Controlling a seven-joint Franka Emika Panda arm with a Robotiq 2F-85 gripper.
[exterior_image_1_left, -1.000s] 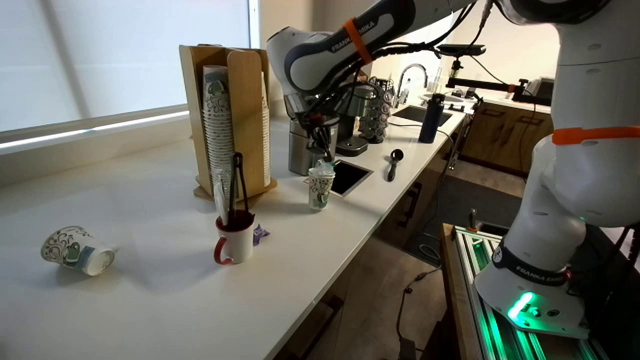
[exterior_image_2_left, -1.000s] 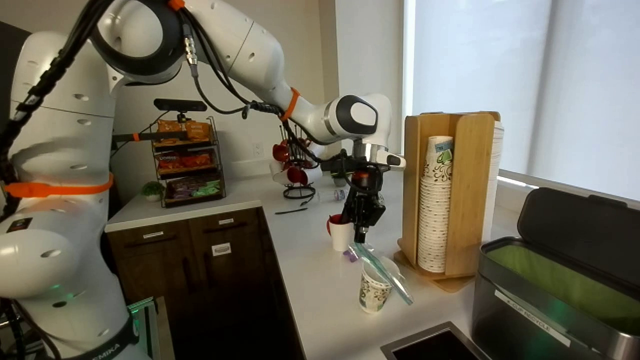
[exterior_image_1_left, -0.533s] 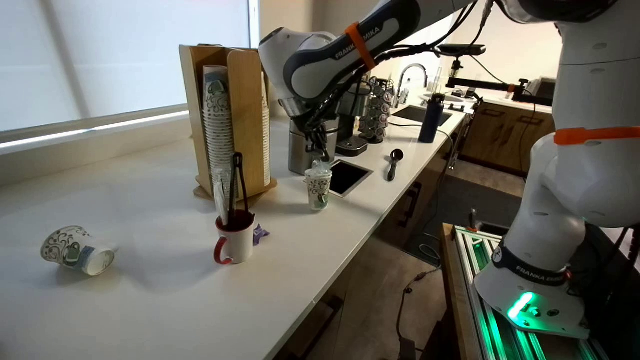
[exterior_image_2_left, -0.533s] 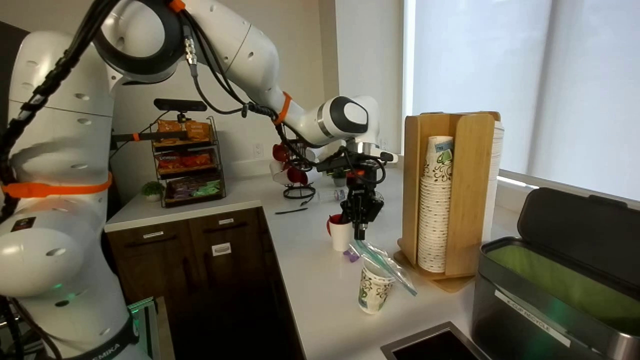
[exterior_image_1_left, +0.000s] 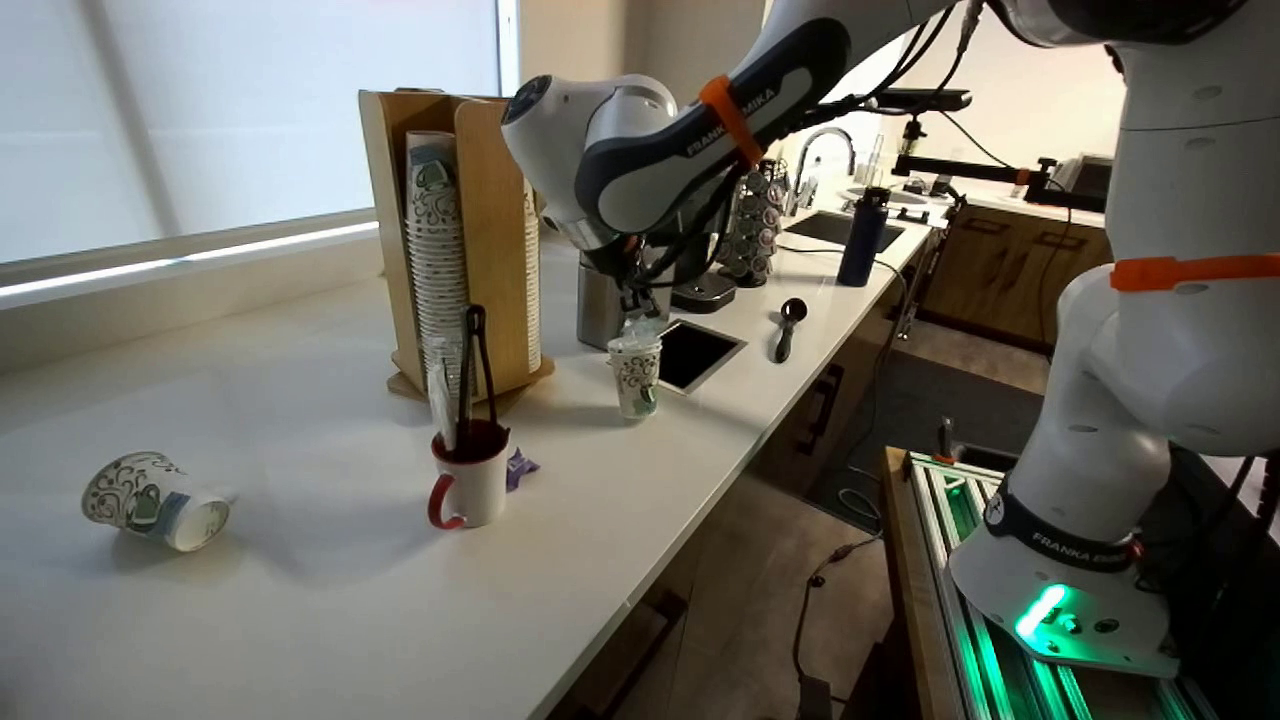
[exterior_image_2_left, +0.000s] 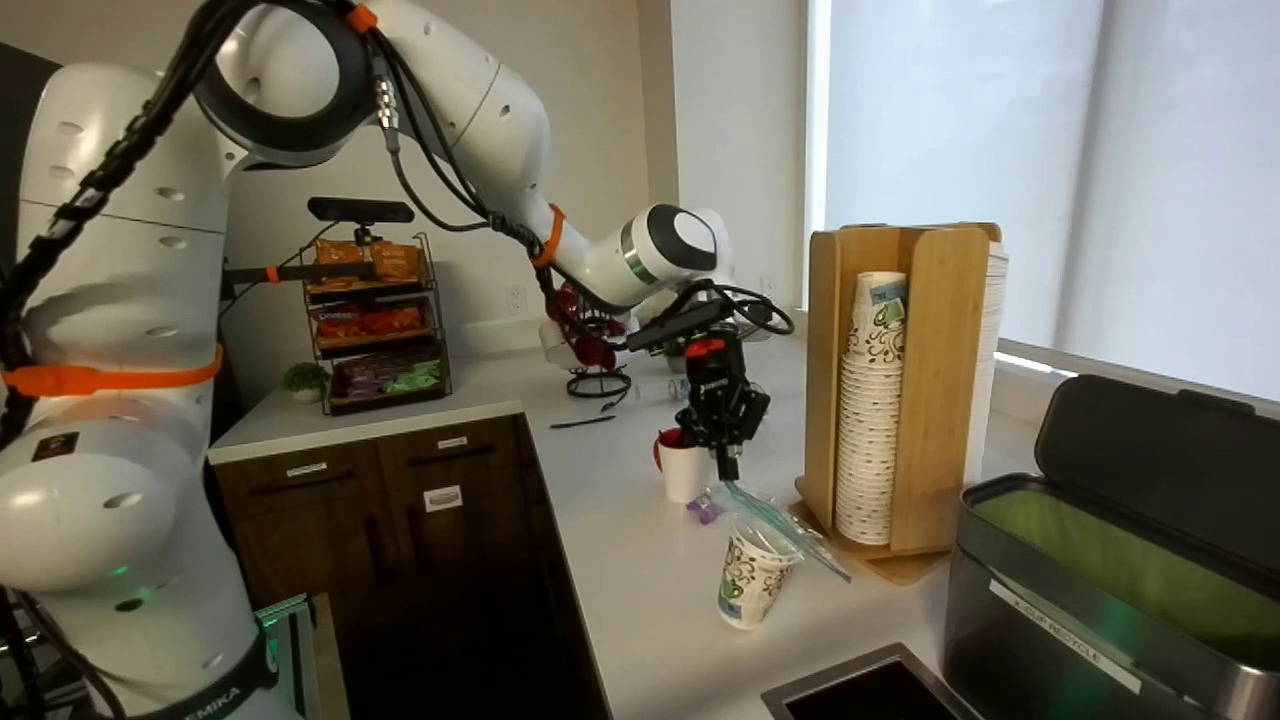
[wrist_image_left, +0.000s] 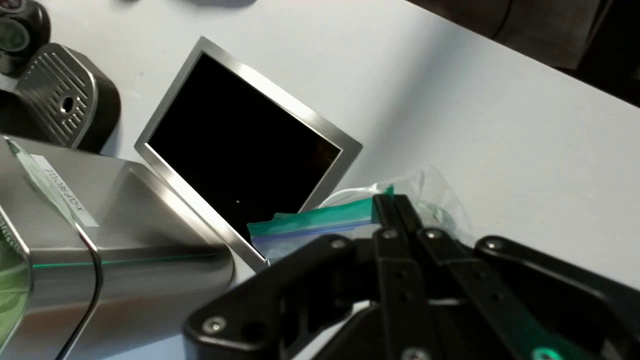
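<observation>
The clear plastic zip bag with a teal strip (exterior_image_2_left: 782, 523) is pinched in the nearly closed end effector (wrist_image_left: 392, 201), across the mouth of a patterned white paper cup (exterior_image_2_left: 752, 590) on the white tabletop (exterior_image_2_left: 650, 605); gripping looks done, release not yet.
</observation>
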